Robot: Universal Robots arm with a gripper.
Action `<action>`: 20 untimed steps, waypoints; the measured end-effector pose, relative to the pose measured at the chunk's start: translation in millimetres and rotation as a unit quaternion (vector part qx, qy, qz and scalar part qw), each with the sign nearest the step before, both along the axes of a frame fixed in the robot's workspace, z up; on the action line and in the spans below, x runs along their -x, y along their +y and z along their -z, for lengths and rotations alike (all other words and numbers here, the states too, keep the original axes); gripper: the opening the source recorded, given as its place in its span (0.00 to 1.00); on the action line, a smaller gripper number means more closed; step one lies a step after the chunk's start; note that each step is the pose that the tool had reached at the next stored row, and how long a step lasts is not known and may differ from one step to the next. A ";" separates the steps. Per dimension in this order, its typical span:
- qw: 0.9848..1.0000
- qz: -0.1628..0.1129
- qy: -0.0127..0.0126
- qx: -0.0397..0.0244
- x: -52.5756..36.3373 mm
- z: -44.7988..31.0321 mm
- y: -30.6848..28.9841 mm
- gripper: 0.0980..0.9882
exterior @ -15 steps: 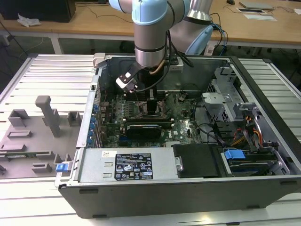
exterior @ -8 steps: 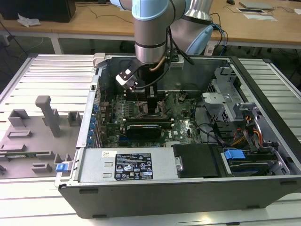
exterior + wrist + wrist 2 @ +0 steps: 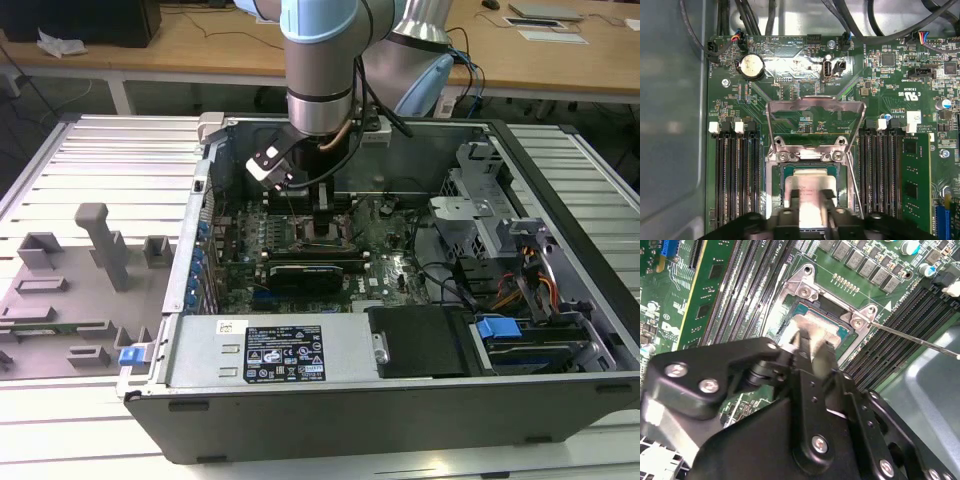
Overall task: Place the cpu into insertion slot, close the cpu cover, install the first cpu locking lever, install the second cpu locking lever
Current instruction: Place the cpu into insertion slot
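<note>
On the exterior view's left, a grey fixture tray (image 3: 70, 290) is being left outside the open computer case (image 3: 300, 410), well apart from the work. Further along, in the first wrist view, long black memory slots (image 3: 737, 175) are sitting just beside the insertion slot (image 3: 786, 174). The cpu (image 3: 807, 185) is sitting between the partly open fingers (image 3: 830, 202) of the gripper (image 3: 809, 205), flat at the insertion slot, probably so that it is seated squarely. The cpu cover (image 3: 815, 103) is being held swung up on its hinge, so the way down is being left free. In the second wrist view, a thin locking lever (image 3: 910, 337) is being held out beside the socket. On the exterior view's right, cables (image 3: 440, 275) and a drive bay (image 3: 480, 190) are being crowded near, though seemingly not in the path.
</note>
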State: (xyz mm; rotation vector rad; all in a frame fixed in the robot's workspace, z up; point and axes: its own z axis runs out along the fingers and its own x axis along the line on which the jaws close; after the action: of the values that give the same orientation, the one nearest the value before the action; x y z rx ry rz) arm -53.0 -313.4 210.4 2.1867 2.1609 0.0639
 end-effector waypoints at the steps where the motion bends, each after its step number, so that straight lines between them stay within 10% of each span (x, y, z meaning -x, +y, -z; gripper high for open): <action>1: 1.000 0.000 0.000 0.000 0.0 -0.1 0.0 0.22; 3: 1.000 0.000 0.000 0.000 0.0 -0.2 0.0 0.01; 9: 1.000 0.000 0.000 0.000 -0.5 -2.3 0.0 0.01; 20: 1.000 0.000 0.000 0.000 -0.5 -33.9 0.0 0.01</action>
State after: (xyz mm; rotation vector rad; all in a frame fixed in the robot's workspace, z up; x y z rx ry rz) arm -52.4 -313.4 244.4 2.1867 2.1608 0.0637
